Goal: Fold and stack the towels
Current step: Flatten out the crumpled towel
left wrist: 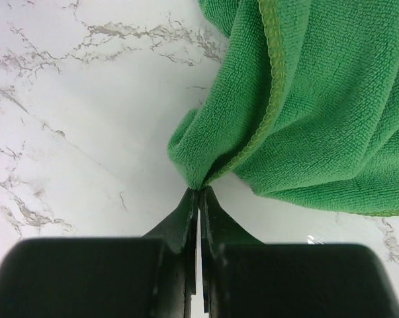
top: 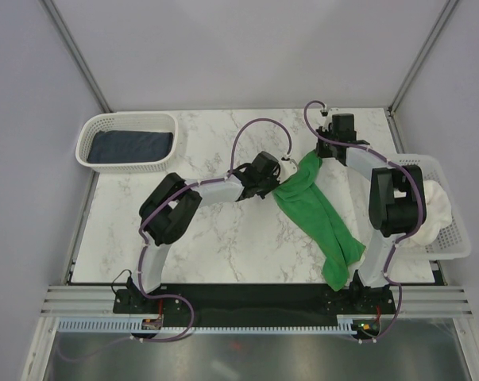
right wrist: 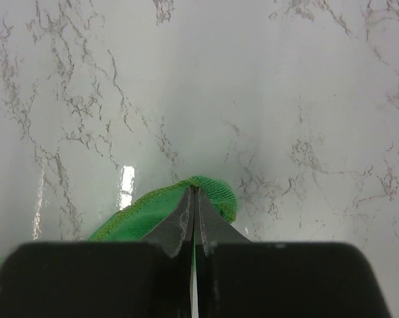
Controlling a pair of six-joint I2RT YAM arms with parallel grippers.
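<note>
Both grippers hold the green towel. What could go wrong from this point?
The right gripper pinches only a small tip of the green towel, so it may slip out under tension. The left gripper holds a bunched fold, not a flat corner, so the towel may spread crooked. The towel's near end lies by the right arm's base and could snag there.
</note>
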